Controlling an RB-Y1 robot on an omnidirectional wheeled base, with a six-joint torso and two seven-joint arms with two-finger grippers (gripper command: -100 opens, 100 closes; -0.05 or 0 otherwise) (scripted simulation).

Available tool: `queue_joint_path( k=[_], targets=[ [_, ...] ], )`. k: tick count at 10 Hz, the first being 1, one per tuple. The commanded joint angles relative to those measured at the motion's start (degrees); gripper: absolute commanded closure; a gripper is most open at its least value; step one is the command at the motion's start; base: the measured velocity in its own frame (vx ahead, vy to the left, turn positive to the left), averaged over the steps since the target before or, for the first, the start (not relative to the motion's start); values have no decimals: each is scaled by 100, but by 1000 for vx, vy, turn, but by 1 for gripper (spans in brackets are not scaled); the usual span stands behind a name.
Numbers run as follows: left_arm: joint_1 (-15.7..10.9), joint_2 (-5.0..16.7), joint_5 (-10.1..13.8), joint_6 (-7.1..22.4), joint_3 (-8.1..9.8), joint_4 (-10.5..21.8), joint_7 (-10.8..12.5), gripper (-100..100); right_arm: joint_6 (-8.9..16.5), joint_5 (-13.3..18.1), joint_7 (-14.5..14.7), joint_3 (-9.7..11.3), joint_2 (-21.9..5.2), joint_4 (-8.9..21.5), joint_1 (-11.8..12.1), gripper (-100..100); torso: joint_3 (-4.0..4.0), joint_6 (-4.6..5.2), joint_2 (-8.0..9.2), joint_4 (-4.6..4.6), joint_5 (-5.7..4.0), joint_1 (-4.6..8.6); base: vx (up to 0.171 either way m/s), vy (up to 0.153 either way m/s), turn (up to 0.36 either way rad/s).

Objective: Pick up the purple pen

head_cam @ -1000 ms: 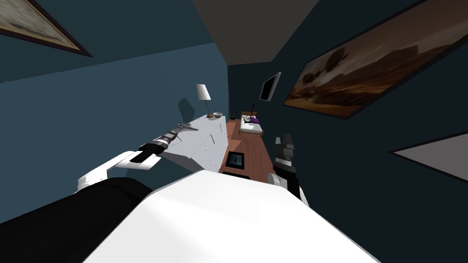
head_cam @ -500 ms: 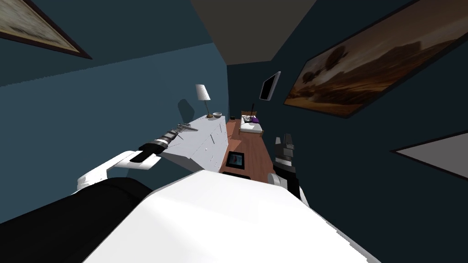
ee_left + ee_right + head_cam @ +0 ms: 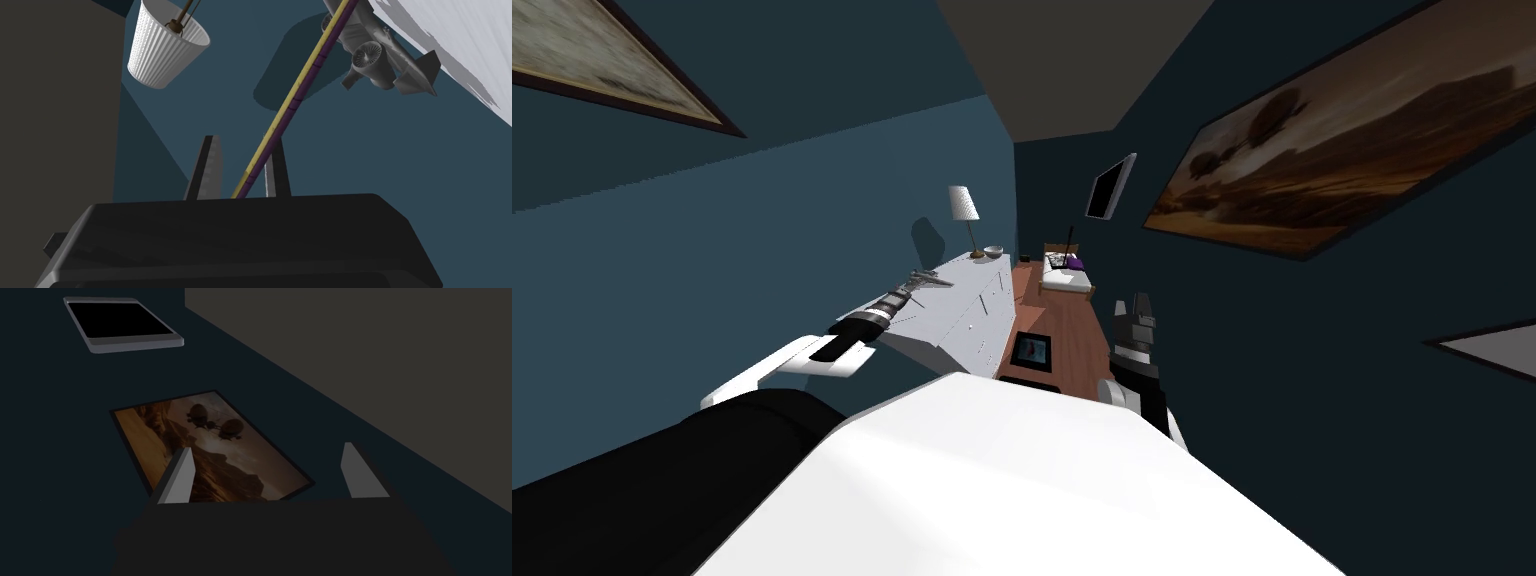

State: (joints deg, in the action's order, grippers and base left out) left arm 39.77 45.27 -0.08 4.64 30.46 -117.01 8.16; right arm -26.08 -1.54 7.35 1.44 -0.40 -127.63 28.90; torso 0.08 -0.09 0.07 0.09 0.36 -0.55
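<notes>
1. R gripper (image 3: 268, 448): parked at own side, well apart from dresser (image 3: 967, 300). Spread wide, holding nothing. Idle, prob. because judged a one-arm job.
2. L gripper (image 3: 242, 144): out over the white dresser top, fingers (image 3: 206, 165) pinched narrow on pen (image 3: 295, 97). Closed from both sides across the shaft, prob. for a firm hold on sth thin & round.
3. Pen: purple w/ yellow stripe, grasped near one end, rest slanting out past fingertips toward toy jet (image 3: 380, 60). Seen against wall rather than dresser top, so judged lifted clear. Can't tell if touching jet or just crossing in front of it.
4. End grip = long lever. Could swivel btwn pads, or knock jet if swung. Slow, straight raise advised.
5. Farther along dresser: lamp (image 3: 964, 205) & small bowl (image 3: 993, 251) at far end, well apart from L gripper. No obstacle to lifting.
6. Task judged approx. done, given a steady hold.
</notes>
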Motion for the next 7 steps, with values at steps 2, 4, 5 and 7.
queue_joint_path(
  k=[2,4,5,7],
  targets=[
    [43,-146,-85,175,-63,-340,-40,100,0,0,0,0,0,0,0,0,-1,3,-2,0,-2,11,7,37,26],
    [91,-318,-188,341,-141,-679,-90,100,0,0,0,0,0,0,0,0,1,0,0,1,-2,13,6,53,61],
    [115,-403,-240,424,-180,-848,-114,100,0,0,0,0,0,0,0,0,1,1,1,1,0,9,2,61,45],
    [102,-353,-213,394,-158,-773,-104,0,0,0,0,1,1,0,0,0,1,2,1,1,1,13,0,13,0]
  ],
)
